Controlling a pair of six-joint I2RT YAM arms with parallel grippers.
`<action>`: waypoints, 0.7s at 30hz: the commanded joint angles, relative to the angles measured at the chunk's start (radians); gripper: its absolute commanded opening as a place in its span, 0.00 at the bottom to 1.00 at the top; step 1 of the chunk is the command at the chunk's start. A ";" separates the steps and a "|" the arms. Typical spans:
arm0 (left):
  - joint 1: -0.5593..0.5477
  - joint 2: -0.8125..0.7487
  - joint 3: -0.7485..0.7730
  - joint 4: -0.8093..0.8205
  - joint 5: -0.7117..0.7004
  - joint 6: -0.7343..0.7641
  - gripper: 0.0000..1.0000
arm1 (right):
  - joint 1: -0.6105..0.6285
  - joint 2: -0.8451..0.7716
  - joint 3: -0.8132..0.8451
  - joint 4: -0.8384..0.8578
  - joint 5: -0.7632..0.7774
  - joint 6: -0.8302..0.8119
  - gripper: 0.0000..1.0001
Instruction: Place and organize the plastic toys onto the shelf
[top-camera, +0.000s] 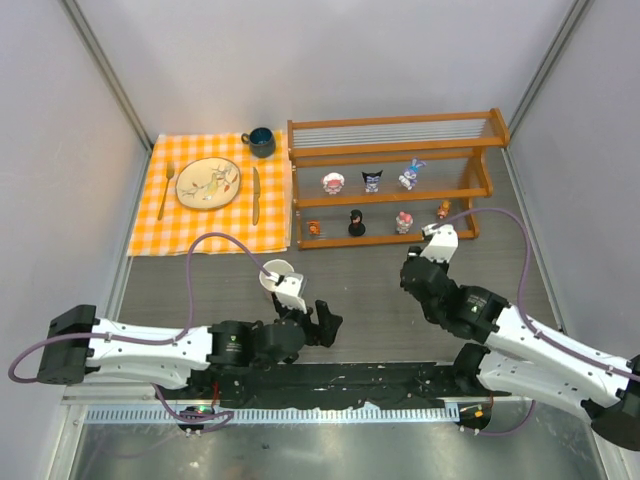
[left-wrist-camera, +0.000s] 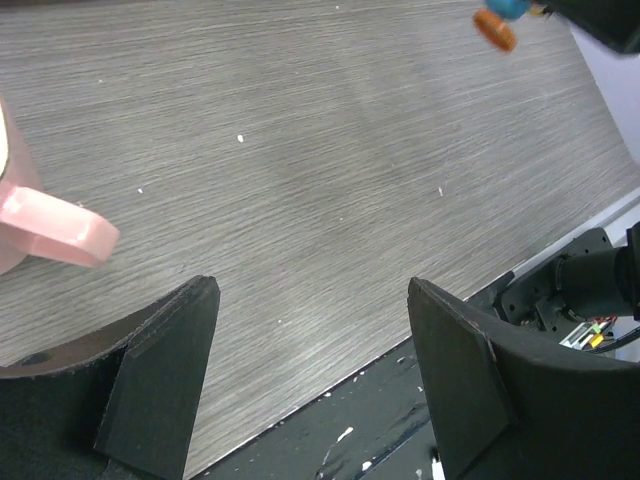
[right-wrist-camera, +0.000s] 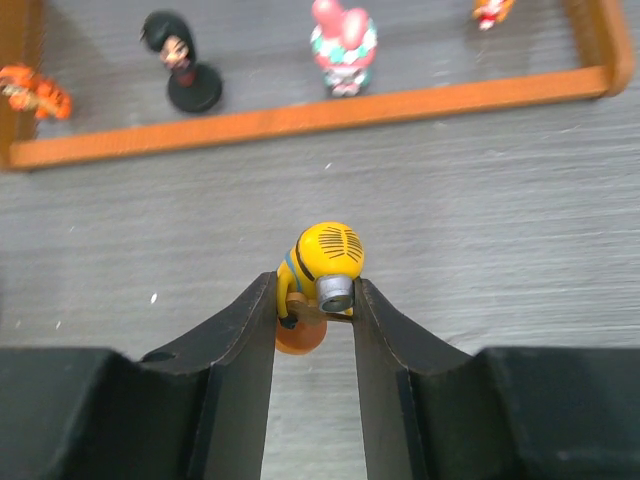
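My right gripper (right-wrist-camera: 315, 300) is shut on a yellow toy (right-wrist-camera: 325, 262) with an orange base and holds it over the table, just in front of the shelf's lower rail (right-wrist-camera: 300, 118). On that lower tier stand an orange toy (right-wrist-camera: 35, 90), a black toy (right-wrist-camera: 185, 60), a pink toy (right-wrist-camera: 345, 40) and another orange one (right-wrist-camera: 490, 10). In the top view the wooden shelf (top-camera: 395, 150) also carries three toys on its upper tier (top-camera: 372, 180). My left gripper (left-wrist-camera: 312, 300) is open and empty, low over the table near its front edge (top-camera: 325, 325).
A white-and-pink mug (top-camera: 278, 272) stands beside my left wrist; its pink handle shows in the left wrist view (left-wrist-camera: 55, 225). An orange checked cloth (top-camera: 150, 220) at the back left holds a plate, fork, knife and a dark mug (top-camera: 261, 141).
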 joint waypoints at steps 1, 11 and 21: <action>-0.001 -0.042 -0.030 -0.032 -0.067 0.000 0.81 | -0.116 0.064 0.107 0.009 0.039 -0.139 0.06; 0.002 -0.068 -0.031 -0.040 -0.082 0.020 0.81 | -0.405 0.264 0.327 0.098 -0.053 -0.269 0.06; 0.041 -0.123 0.056 -0.126 -0.149 0.167 0.83 | -0.613 0.338 0.349 0.358 -0.165 -0.492 0.01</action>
